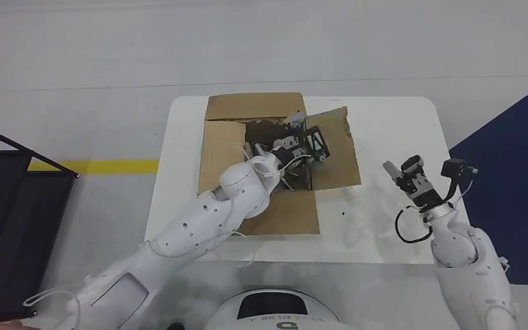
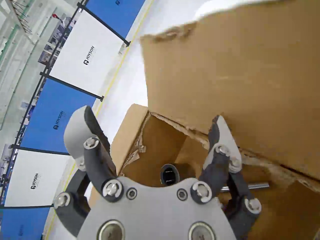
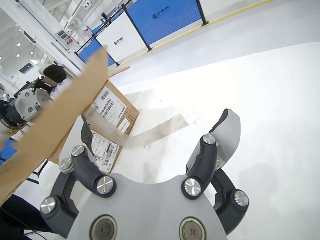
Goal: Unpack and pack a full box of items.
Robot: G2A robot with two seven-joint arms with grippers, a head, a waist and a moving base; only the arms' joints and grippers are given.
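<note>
At counter centre: brown cardboard box (image 1: 221, 153), top open, three flaps folded outward, the left one lying over part of the opening. Inside the box: dark items (image 1: 262, 130), too dim to identify, plus a black cylinder (image 2: 169, 174) and a metal rod (image 2: 260, 185) low down. Left claw (image 2: 153, 118) above the box opening, fingers spread apart, gripping nothing. Right claw (image 3: 156, 117) over bare counter, well apart from the box on its right side, likewise spread wide with nothing held. Counter (image 1: 379, 124): white, rounded corners, scuffed, with a greyish strip (image 3: 160, 132) beside the box. Printed labels (image 3: 112, 107) on one box wall. Around the counter: pale grey floor (image 1: 247, 41) with a yellow line (image 1: 99, 166). Beyond it, blue and white partition panels (image 3: 165, 18) on black posts.
</note>
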